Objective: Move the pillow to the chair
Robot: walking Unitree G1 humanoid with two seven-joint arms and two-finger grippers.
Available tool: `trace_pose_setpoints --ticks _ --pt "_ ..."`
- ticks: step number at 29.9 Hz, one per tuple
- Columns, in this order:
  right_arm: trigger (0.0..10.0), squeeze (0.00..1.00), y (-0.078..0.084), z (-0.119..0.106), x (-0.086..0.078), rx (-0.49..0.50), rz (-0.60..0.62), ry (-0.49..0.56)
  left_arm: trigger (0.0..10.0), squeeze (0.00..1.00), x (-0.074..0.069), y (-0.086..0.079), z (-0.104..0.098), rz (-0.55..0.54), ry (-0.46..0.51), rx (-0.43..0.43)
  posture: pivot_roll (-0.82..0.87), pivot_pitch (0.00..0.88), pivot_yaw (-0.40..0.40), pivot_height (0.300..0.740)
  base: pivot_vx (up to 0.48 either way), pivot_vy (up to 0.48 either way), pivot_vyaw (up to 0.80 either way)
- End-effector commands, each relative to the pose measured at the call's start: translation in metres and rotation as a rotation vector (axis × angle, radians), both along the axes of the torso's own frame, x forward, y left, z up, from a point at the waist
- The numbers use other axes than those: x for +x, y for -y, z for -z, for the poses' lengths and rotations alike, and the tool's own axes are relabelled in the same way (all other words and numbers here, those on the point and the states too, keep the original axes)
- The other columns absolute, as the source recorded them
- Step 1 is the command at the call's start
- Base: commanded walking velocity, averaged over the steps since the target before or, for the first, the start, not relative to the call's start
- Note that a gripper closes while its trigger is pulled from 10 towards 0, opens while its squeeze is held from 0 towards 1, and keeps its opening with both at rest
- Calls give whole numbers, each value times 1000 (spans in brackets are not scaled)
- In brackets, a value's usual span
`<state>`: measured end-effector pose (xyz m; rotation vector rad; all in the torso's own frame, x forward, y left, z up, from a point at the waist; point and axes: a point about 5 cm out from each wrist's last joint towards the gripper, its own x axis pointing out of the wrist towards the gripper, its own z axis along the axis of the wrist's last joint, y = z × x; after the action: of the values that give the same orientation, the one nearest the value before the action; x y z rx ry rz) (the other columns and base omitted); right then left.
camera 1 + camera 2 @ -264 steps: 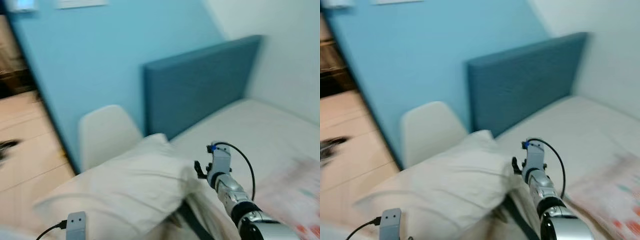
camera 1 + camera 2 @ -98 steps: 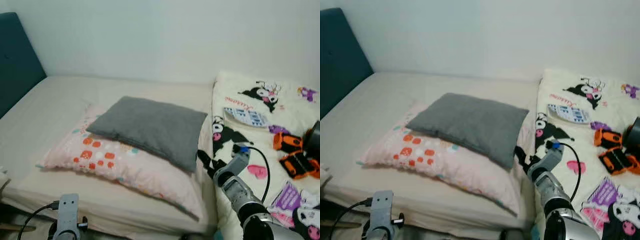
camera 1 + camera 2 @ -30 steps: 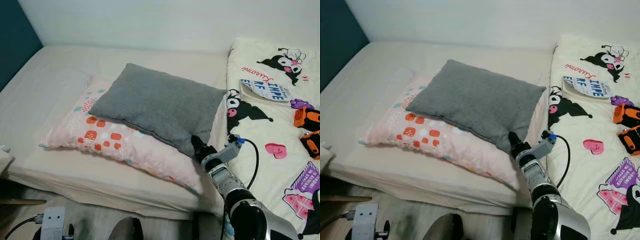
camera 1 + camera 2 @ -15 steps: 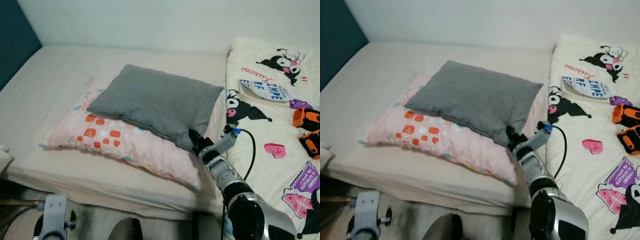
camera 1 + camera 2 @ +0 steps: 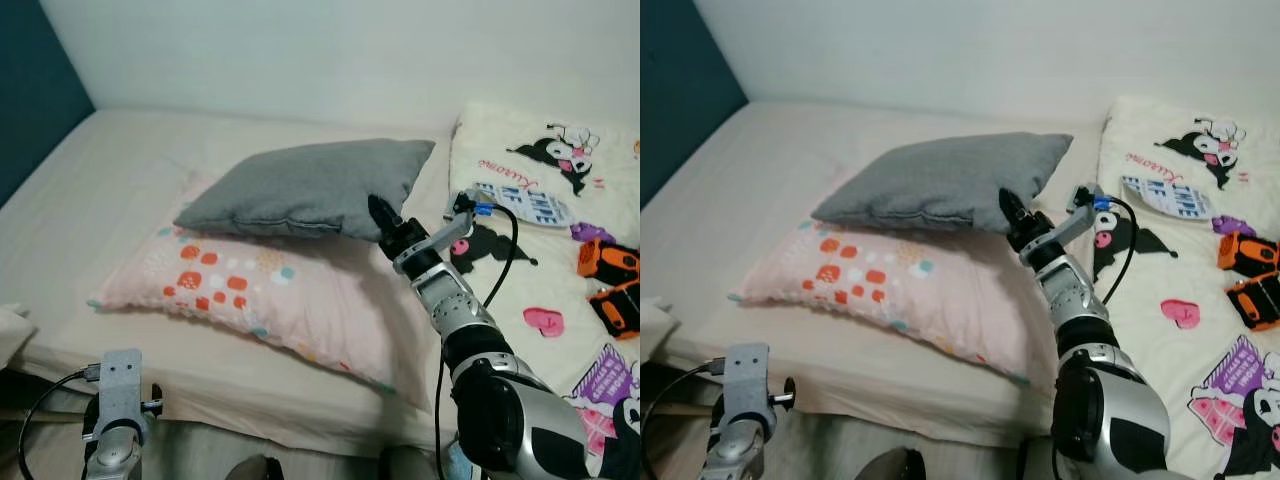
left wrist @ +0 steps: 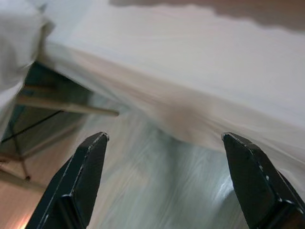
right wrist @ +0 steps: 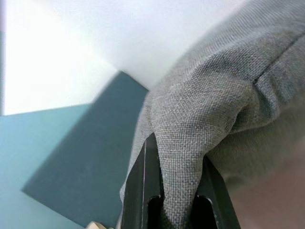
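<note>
Our right gripper (image 5: 380, 218) is closed on one corner of the grey pillow (image 5: 310, 188), and in the right wrist view we see the cloth of this corner (image 7: 190, 157) pinched between the two black fingers. From the gripper the pillow reaches away toward the head of the bed; the held corner is raised, while the far end rests on the patterned pillow (image 5: 250, 285) that lies just below the gripper. So we judge that the grasp is made and the lifting is only at its start, because the pillow is not yet free from the one under it. On the other side of our gripper lies the cartoon blanket (image 5: 545, 190) with some orange toys (image 5: 610, 285) on it, well apart from the fingers. Our left gripper (image 6: 167, 186) hangs low beside the edge of the mattress (image 6: 200, 95), over the floor, with its fingers spread wide and nothing between them. We see only the legs of the chair in these pictures, so almost the whole task is left: to lift the pillow clear, to turn and carry it to the chair, and to put it down there.
</note>
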<state>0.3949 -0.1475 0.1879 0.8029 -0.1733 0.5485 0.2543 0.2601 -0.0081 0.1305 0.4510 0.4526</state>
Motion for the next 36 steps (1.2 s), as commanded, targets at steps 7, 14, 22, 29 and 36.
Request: trace_pose_setpoints --ticks 7,14,22,29,36 --pt "0 0 -7 -49 3 18 -47 203 10000 0 -7 4 12 -32 -81 -56 -59 31 46 695 -206 0 0" --pt "0 0 -17 -56 -1 1 -99 252 10000 0 -20 7 25 -30 -159 -68 -67 7 50 715 0 0 0" --pt "0 0 -52 -32 -14 -114 -236 244 10000 0 -51 9 48 -29 -304 -85 -73 0 48 740 0 0 0" --pt "10000 0 -88 -10 -40 -143 -388 261 10000 0 -77 17 65 26 -426 -87 -79 0 53 740 0 0 457" --pt "10000 0 -107 18 -59 -179 -489 207 10000 0 -89 27 74 98 -502 -68 -85 0 52 740 0 0 800"
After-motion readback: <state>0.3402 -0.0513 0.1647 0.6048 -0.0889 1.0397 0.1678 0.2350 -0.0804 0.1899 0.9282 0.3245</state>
